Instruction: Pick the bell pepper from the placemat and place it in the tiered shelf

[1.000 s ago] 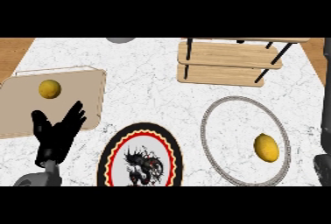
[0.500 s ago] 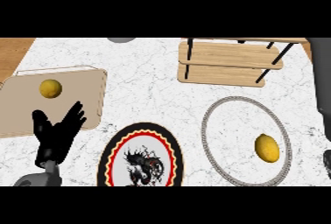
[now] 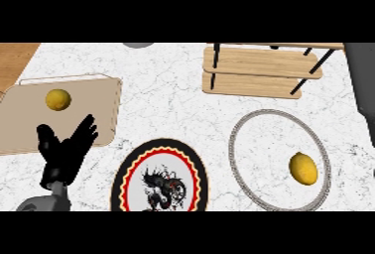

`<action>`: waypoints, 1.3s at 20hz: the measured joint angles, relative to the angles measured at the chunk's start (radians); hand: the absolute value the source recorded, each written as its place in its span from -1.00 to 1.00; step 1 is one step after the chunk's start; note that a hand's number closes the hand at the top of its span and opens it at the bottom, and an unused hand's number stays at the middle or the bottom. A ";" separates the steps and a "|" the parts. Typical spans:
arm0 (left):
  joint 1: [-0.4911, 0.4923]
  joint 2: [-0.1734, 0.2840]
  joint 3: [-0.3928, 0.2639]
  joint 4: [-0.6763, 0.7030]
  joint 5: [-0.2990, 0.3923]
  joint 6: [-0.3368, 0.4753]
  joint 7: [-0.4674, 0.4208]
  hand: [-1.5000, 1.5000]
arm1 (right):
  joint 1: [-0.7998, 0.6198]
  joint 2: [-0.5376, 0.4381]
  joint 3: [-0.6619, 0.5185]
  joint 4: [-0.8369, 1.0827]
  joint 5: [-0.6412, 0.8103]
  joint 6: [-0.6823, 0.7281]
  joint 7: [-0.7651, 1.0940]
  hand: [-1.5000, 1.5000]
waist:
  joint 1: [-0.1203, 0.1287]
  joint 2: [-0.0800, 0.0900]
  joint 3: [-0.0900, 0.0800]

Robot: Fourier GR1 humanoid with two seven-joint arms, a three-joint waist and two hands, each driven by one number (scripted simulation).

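Observation:
A small yellow bell pepper [image 3: 58, 99] lies on the beige placemat [image 3: 99, 94] at the left of the counter. My left hand [image 3: 67, 150] rests open with its fingers up, over the placemat's near edge and clear of the pepper. At the back right stands the wooden tiered shelf [image 3: 256, 69] with black posts, and its boards are bare. My right hand does not show in the head view.
A white plate with a grey rim [image 3: 242, 124] at the right holds a yellow lemon-like fruit [image 3: 303, 168]. In the front middle sits a black, red and yellow patterned plate [image 3: 159, 178]. A grey object [image 3: 137, 44] peeks in at the back edge.
The grey right forearm at the right edge has slipped out of view. My left hand has barely moved.

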 measured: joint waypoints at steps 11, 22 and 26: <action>0.003 0.004 0.015 0.007 0.005 -0.016 -0.003 0.00 | -0.048 -0.020 -0.004 0.128 0.010 -0.030 -0.087 1.00 | -0.006 -0.003 0.001; 0.001 -0.012 0.010 0.011 -0.017 0.003 -0.013 0.00 | -0.084 0.008 -0.195 0.121 -0.161 -0.173 -0.035 -1.00 | -0.006 -0.003 0.003; 0.004 0.001 0.020 0.005 -0.004 -0.015 -0.004 0.00 | -0.091 0.004 -0.267 0.102 -0.245 -0.193 -0.028 -1.00 | -0.009 -0.004 0.001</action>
